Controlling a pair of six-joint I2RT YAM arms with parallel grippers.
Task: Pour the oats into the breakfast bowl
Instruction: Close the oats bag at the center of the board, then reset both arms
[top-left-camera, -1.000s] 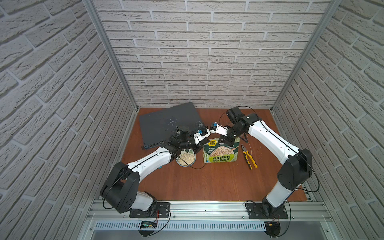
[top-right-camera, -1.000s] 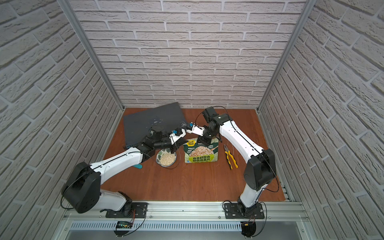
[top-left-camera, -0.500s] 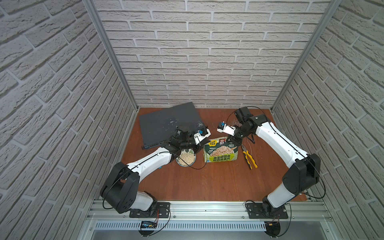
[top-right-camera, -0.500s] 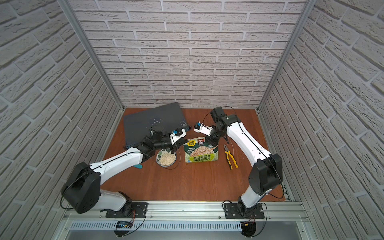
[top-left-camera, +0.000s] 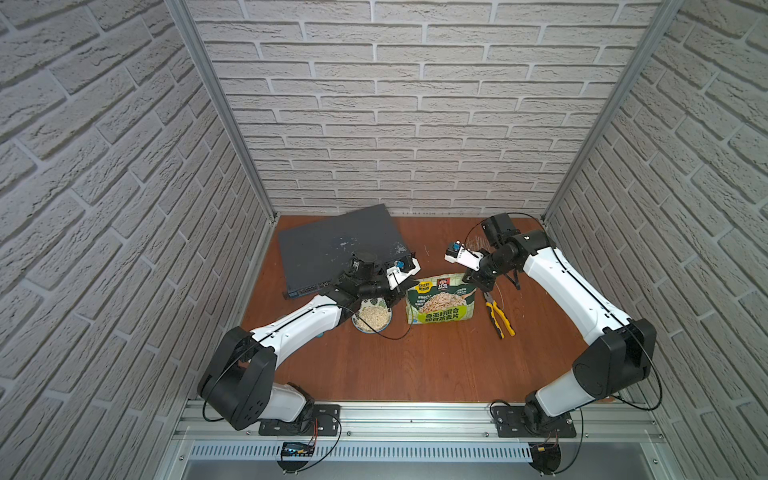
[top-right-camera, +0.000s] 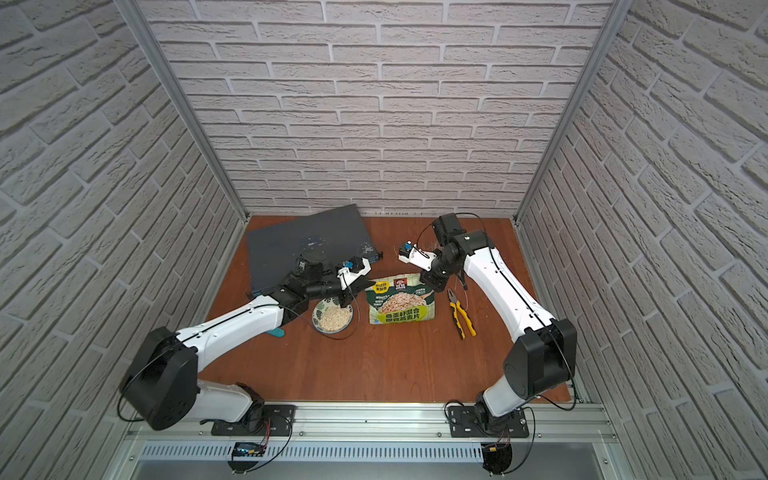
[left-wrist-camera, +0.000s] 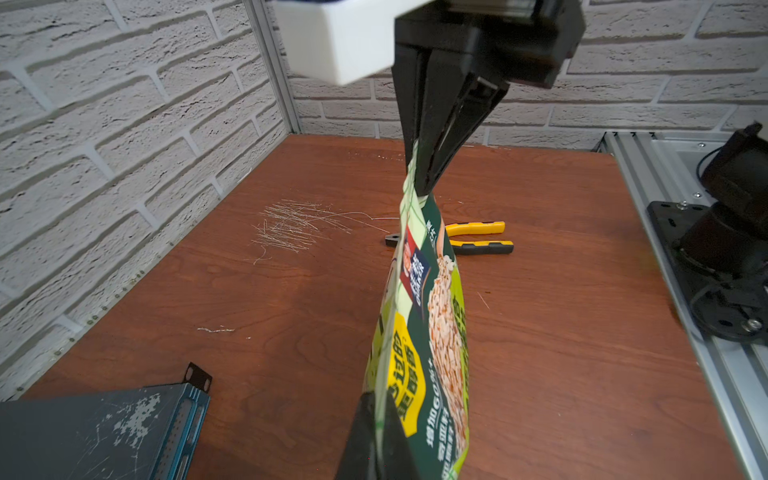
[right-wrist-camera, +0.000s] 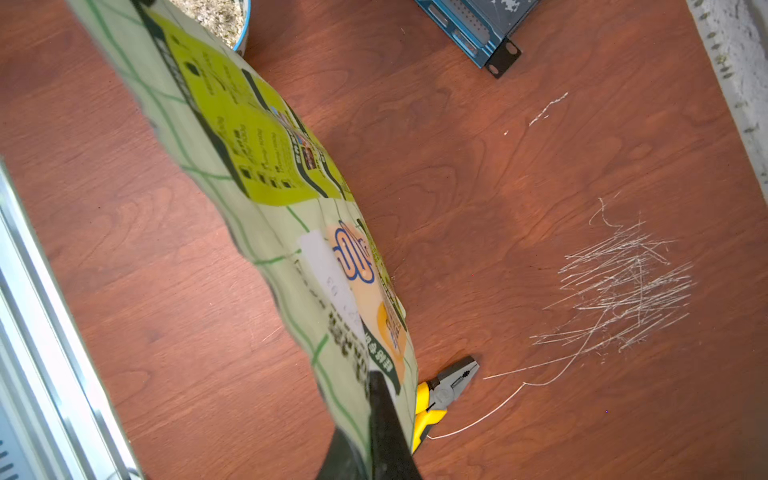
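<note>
The light-green oats pouch (top-left-camera: 440, 305) (top-right-camera: 401, 305) is stretched between both grippers by its top corners, photo side facing the front in both top views. My left gripper (top-left-camera: 408, 286) (left-wrist-camera: 376, 415) is shut on the corner by the yellow badge. My right gripper (top-left-camera: 468, 277) (right-wrist-camera: 374, 399) is shut on the opposite corner. The breakfast bowl (top-left-camera: 358, 332) (top-right-camera: 318, 328) sits just left of the pouch under my left wrist, with pale oats (top-left-camera: 373, 319) (right-wrist-camera: 216, 14) heaped inside. In the right wrist view, the pouch's printed back (right-wrist-camera: 257, 166) hides most of the bowl rim (right-wrist-camera: 244, 31).
Yellow-handled pliers (top-left-camera: 498, 318) (left-wrist-camera: 478, 237) (right-wrist-camera: 449, 386) lie just right of the pouch. A dark grey network switch (top-left-camera: 340, 245) (left-wrist-camera: 95, 432) fills the back left. A thin wire (right-wrist-camera: 498, 399) and scratch marks (right-wrist-camera: 623, 286) lie behind the pliers. Brick walls enclose three sides.
My right gripper has moved right with its pouch corner, away from the left gripper, spreading the pouch top wide. The left arm and the bowl have stayed in place.
</note>
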